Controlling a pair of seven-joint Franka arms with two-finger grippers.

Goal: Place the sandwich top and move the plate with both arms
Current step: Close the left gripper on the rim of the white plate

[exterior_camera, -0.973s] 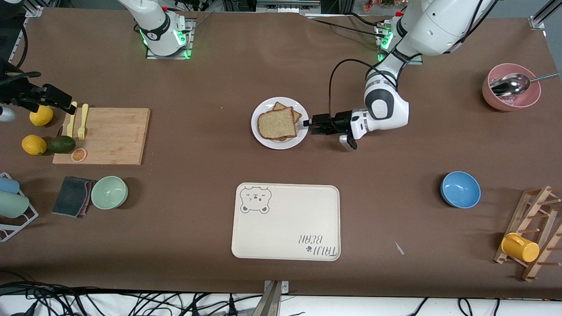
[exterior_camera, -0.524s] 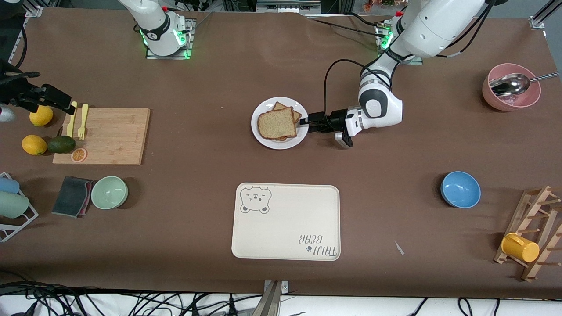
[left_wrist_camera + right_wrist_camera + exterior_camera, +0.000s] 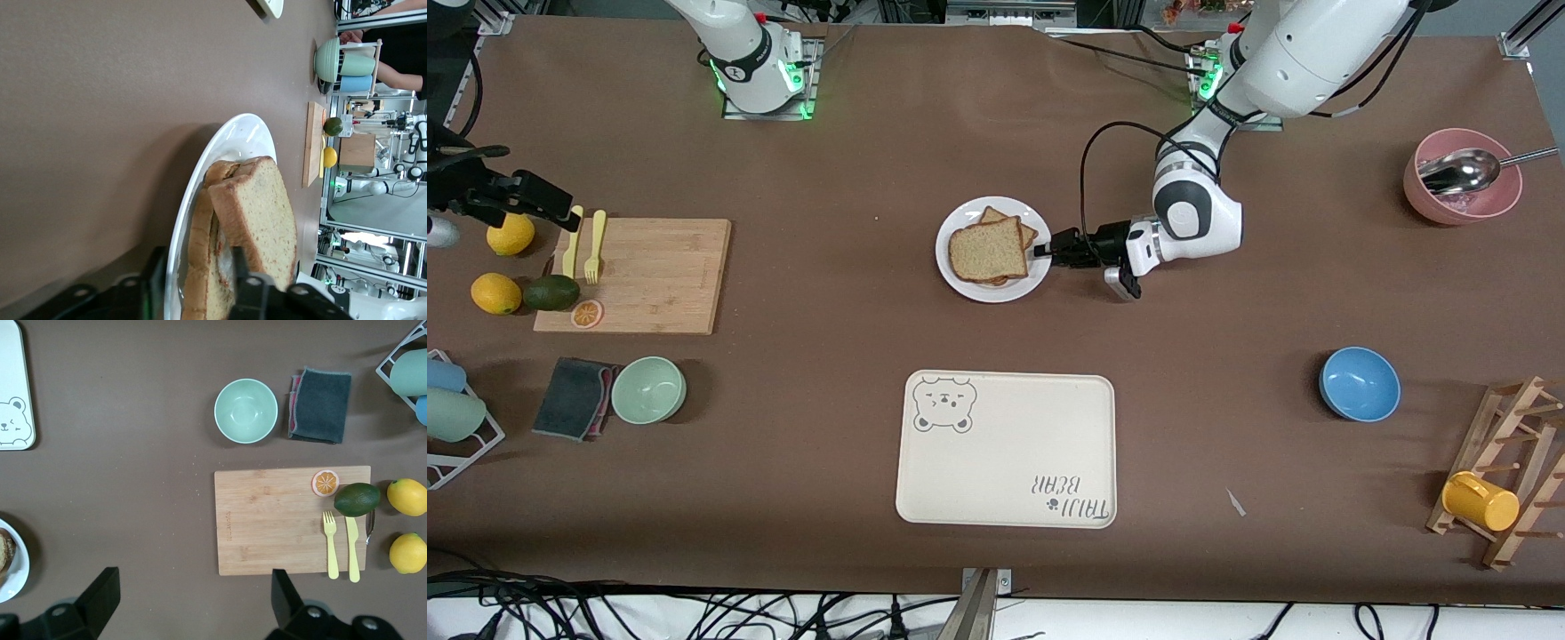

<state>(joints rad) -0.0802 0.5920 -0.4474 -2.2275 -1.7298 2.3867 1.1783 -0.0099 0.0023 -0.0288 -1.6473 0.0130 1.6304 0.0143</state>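
The left gripper [image 3: 1042,252] has its fingers astride the rim of the plate [image 3: 960,276], mid-table with the bread slice [image 3: 986,250] stacked on it, while the right gripper [image 3: 193,603], wide open, waits above the cutting board [image 3: 654,276].

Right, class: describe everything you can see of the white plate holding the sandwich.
The white plate is round, plain and glossy, with a shallow raised rim, lying flat on the brown table near its middle. It carries a stacked sandwich whose top slice is speckled brown bread. The left end effector sits at the rim toward the left arm's end, one finger under the edge, the other above.
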